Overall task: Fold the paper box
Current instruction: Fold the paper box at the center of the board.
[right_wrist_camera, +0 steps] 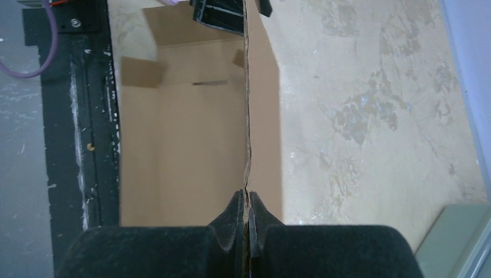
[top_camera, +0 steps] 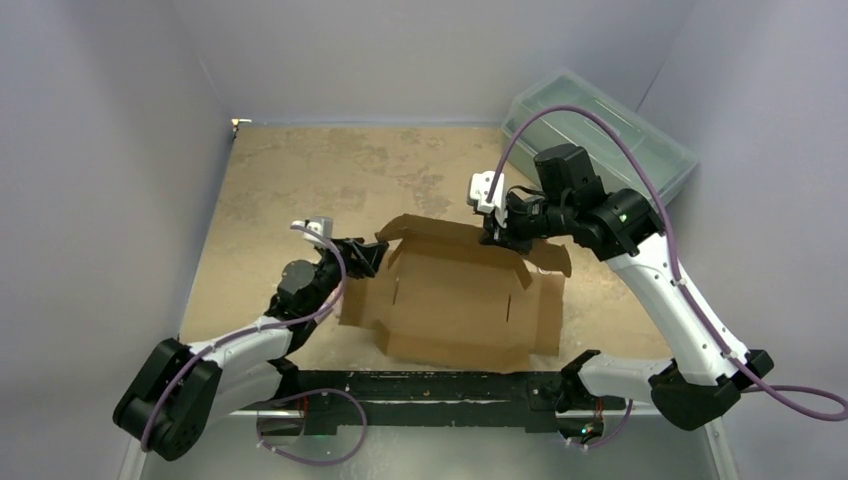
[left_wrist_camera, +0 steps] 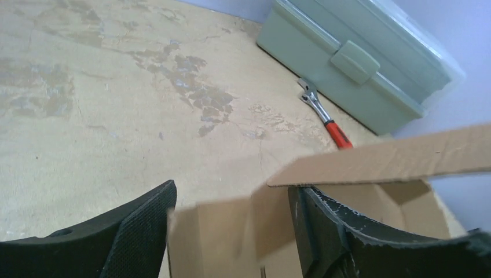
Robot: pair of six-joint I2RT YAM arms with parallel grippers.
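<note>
Mottled tan surface (top_camera: 300, 180), grey walls around. One paper box (top_camera: 455, 300), half folded, lies by the middle of the near edge. Its long axis runs left to right, open side up, far wall panel raised. Right hand (top_camera: 497, 235) pinches that panel's top edge, jaws closed tight on the cardboard. Left hand (top_camera: 372, 255) is at the box's left end, jaws wide, gripping nothing. One grey-green toolbox (top_camera: 600, 130) at far right corner; one red-handled wrench (left_wrist_camera: 324, 119) just beside it.

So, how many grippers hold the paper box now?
1. The right gripper is shut on the paper box at its raised back flap; the left gripper stands open near its left end.
</note>
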